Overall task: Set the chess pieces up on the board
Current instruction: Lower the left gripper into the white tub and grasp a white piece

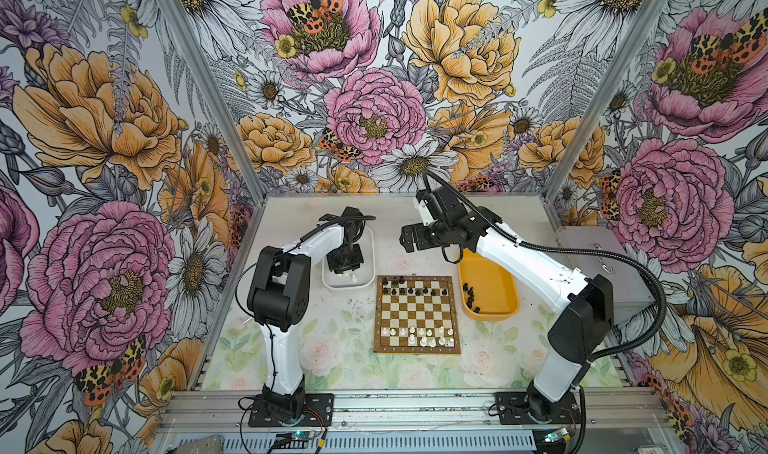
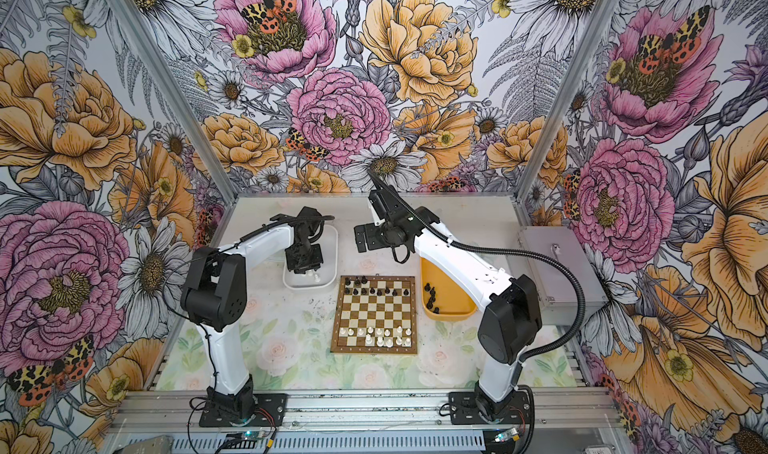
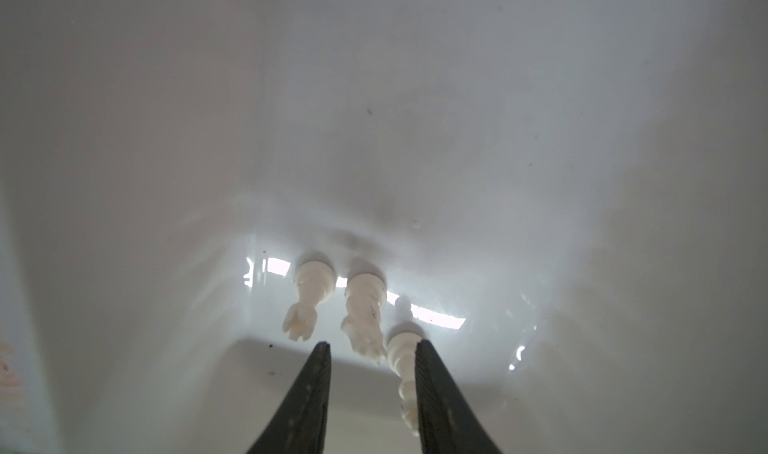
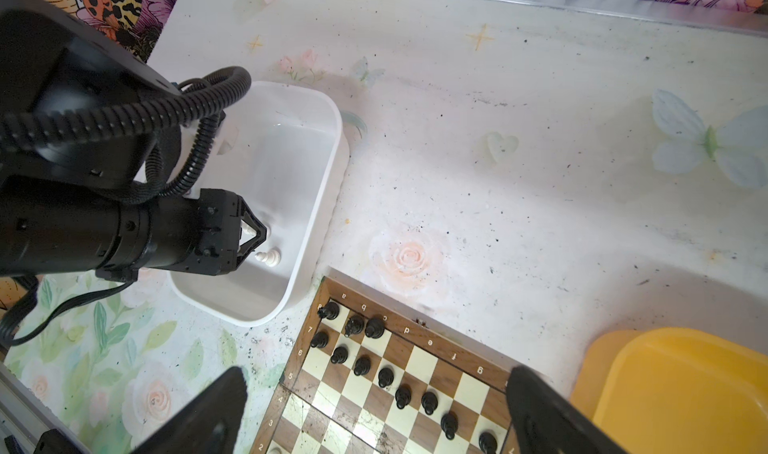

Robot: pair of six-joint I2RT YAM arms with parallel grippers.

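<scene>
The board (image 1: 417, 350) (image 2: 374, 350) lies mid-table, with black chess pieces (image 1: 411, 291) on its far rows and white ones (image 1: 428, 336) on its near rows. My left gripper (image 3: 371, 343) is down in the white tray (image 1: 349, 285), open. Three white pieces lie on the tray floor: a rook (image 3: 309, 298), a knight-like piece (image 3: 363, 319) pointing into the gap between the jaws, and a slim piece (image 3: 405, 373) against the inside of one finger (image 3: 432, 381). My right gripper (image 1: 409, 239) (image 4: 374, 375) hovers open and empty above the board's far edge.
A yellow tray (image 1: 494, 310) right of the board holds several black pieces (image 1: 469, 294). A grey metal box (image 1: 598, 264) stands at the far right. Flowered walls enclose the table on three sides.
</scene>
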